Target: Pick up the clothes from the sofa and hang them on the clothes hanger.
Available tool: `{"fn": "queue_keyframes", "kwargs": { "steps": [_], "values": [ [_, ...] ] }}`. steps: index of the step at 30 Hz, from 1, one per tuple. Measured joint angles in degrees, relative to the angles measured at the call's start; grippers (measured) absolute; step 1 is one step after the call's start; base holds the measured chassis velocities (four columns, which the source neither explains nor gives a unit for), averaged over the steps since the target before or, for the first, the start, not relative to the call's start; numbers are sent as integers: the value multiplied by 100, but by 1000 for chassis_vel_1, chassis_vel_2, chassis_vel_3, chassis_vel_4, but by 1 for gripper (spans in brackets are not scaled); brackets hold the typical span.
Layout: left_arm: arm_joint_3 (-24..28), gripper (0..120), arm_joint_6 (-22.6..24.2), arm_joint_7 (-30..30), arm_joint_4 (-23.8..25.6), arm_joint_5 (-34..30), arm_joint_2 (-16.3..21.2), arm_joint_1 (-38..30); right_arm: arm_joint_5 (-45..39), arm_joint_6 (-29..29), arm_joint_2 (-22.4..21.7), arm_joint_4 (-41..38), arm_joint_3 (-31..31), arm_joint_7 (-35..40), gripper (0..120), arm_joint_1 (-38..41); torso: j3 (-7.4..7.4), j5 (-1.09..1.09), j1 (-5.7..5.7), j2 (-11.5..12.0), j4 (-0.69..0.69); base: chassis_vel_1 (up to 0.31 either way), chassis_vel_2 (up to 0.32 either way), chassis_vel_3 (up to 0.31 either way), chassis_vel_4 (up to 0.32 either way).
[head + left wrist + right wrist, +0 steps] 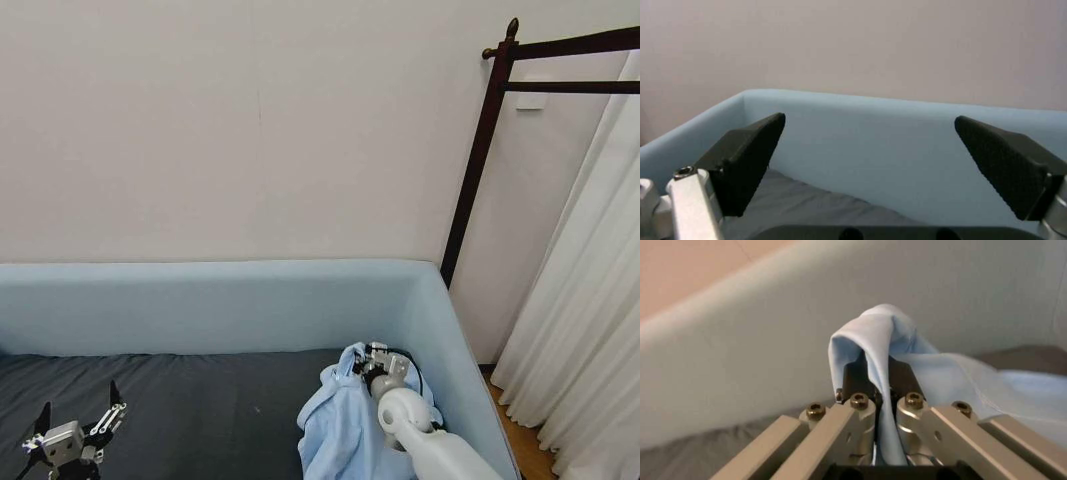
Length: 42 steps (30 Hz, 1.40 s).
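A light blue garment lies bunched at the right end of the sofa's dark grey seat. My right gripper is shut on a fold of it; in the right wrist view the cloth rises as a peak from between the closed fingers. My left gripper hangs open over the seat at the lower left, its two dark pads wide apart with nothing between them. The dark wooden clothes hanger stands behind the sofa's right arm, its top bar running right.
The sofa has a pale blue backrest and right armrest. White curtains hang to the right of the hanger. A plain wall lies behind. A strip of wooden floor shows beside the sofa.
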State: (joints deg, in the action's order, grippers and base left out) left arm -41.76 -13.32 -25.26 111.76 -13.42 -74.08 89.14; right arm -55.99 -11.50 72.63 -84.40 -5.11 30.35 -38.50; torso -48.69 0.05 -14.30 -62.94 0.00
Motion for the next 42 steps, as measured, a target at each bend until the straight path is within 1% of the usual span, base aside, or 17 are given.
{"fn": "queue_keyframes", "kwargs": {
  "steps": [3,4,12,15,17,19,20,23,29,30,33,34,35,36,37,40,42],
  "values": [
    [-68,100,-46,-10,3,-76,39,29,-18,19,95,-712,83,632,0,138,0,0,0,0,0,0,0,0,0],
    [-79,100,-67,-14,4,-89,46,33,-12,-15,127,-1094,162,1067,0,239,0,0,0,0,0,0,0,0,0],
    [-25,100,-71,-17,27,-98,42,-13,302,-83,186,-2042,292,2216,0,404,0,0,0,0,-1,0,0,0,0],
    [9,100,-71,-17,48,-96,31,-27,606,-104,163,-2376,192,2538,0,163,0,0,0,0,0,0,0,0,0],
    [20,100,-70,-17,64,-94,26,-28,954,-104,79,-2532,41,2628,0,-281,1,0,0,0,0,0,0,0,0],
    [25,100,-68,-18,72,-91,26,-28,1418,-46,-72,-2406,-275,2541,0,-1175,0,2,0,0,-3,0,0,0,0],
    [25,100,-68,-18,72,-91,26,-28,1418,-46,-72,-2406,-275,2541,0,-1175,0,2,0,0,-3,0,0,0,0],
    [68,100,-67,-17,88,-74,23,-33,1993,277,-173,-1647,-747,2120,0,-2021,0,3,0,0,-3,0,0,0,0],
    [123,100,-53,-16,100,-65,20,-40,2017,415,-190,-1184,-1081,1628,0,-2385,0,1,0,0,-1,0,0,0,0],
    [125,100,-53,-17,94,-64,24,-47,1935,340,-189,-1184,-1145,1581,0,-2404,0,1,0,0,-1,0,0,0,0],
    [125,100,-53,-17,80,-65,38,-56,1366,-401,-197,-1348,-1314,1762,0,-2423,0,1,0,0,-1,0,0,0,0],
    [125,100,-53,-17,80,-70,46,-60,902,-943,-195,-1505,-1349,2037,4,-2424,0,1,0,0,0,0,0,0,0],
    [125,100,-53,-17,80,-70,46,-60,902,-943,-195,-1505,-1349,2037,4,-2424,0,1,0,0,0,0,0,0,0],
    [124,100,-53,-16,80,-75,52,-62,650,-1204,-190,-1587,-1352,2181,7,-2423,0,1,0,0,-1,0,0,0,0],
    [115,100,-52,-16,78,-83,59,-65,419,-1437,-197,-1687,-1342,2283,14,-2414,0,1,0,0,-1,0,0,0,0],
    [105,100,-51,-16,68,-88,65,-65,334,-1539,-240,-1776,-1307,2298,20,-2405,0,1,0,0,0,0,0,0,0],
    [101,100,-48,-16,63,-90,67,-65,70,-1639,-387,-2144,-1214,2359,32,-2402,0,2,0,0,-1,0,0,0,0]
  ]
}}
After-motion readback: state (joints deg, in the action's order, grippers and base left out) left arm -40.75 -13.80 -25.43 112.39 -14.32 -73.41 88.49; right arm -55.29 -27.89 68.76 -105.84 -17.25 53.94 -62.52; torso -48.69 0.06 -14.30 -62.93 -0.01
